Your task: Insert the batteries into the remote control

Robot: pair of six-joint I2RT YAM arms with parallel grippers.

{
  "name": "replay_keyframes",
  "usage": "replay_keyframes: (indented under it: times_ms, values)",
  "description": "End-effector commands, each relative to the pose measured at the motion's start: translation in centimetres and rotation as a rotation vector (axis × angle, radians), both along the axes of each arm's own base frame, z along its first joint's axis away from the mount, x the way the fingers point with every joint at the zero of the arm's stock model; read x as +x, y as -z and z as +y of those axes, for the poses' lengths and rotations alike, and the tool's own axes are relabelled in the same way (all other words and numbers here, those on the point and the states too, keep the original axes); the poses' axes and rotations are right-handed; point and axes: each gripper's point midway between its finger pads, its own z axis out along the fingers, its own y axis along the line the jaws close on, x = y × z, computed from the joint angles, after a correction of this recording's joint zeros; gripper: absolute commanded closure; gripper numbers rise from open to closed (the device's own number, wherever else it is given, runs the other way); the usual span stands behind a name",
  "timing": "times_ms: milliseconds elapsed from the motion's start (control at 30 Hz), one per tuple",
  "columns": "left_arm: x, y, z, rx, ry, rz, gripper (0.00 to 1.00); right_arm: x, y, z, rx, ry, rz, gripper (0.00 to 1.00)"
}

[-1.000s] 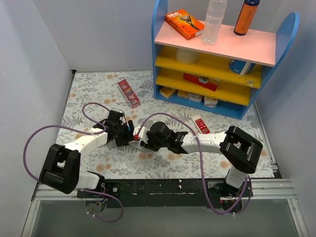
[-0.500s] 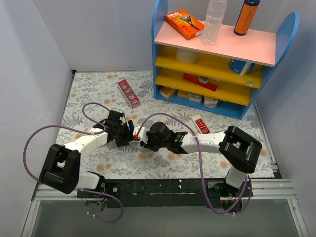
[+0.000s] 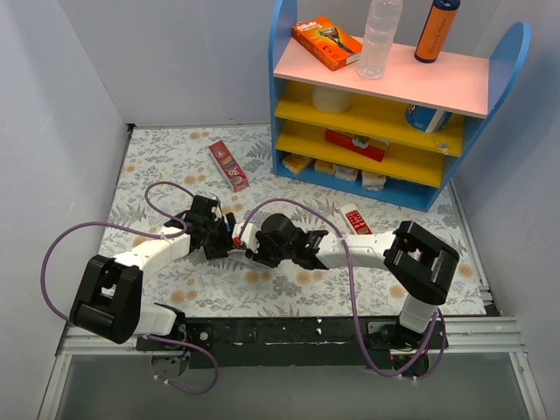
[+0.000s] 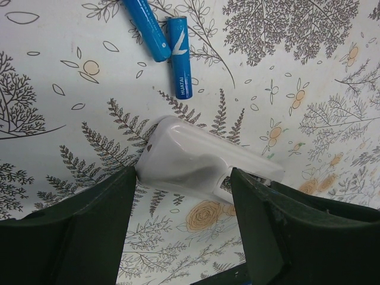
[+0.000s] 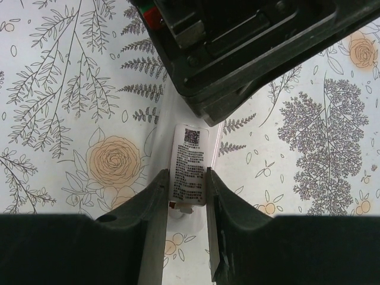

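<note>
— we count two arms, left arm (image 3: 153, 252) and right arm (image 3: 372, 254): white links between bulky black joints.
— we also see a purple cable (image 3: 43, 271) looping off each. up close, our left fingers (image 4: 77, 231) and right fingers (image 5: 151, 219) are flat, greenish-black; one black housing carries a red-and-green spot (image 5: 151, 15).

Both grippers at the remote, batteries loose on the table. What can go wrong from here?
1. The right gripper clamps only the remote control's labelled battery cover, so a twist could slip it.
2. The left gripper crowds the remote's other end, and the two grippers might collide.
3. The batteries lie loose beyond it. A nudge may roll them.
</note>
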Motion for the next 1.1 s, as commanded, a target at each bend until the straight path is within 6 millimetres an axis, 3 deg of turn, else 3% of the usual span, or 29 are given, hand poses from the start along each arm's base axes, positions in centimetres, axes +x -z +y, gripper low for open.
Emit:
replay_keyframes:
  times_ms: [0,667,1067]
  values:
    - [0.5,-0.9,-0.3,-0.015,0.010,-0.021,0.36,-0.6,-0.1,0.8,-0.003,-0.026,0.034,0.82]
    - [0.6,-0.9,-0.3,-0.015,0.007,-0.022,0.36,-0.7,-0.8,0.7,-0.009,-0.028,0.038,0.58]
    - [0.7,-1.1,-0.1,-0.009,0.000,-0.030,0.36,-0.6,-1.8,0.8,0.008,-0.019,0.033,0.58]
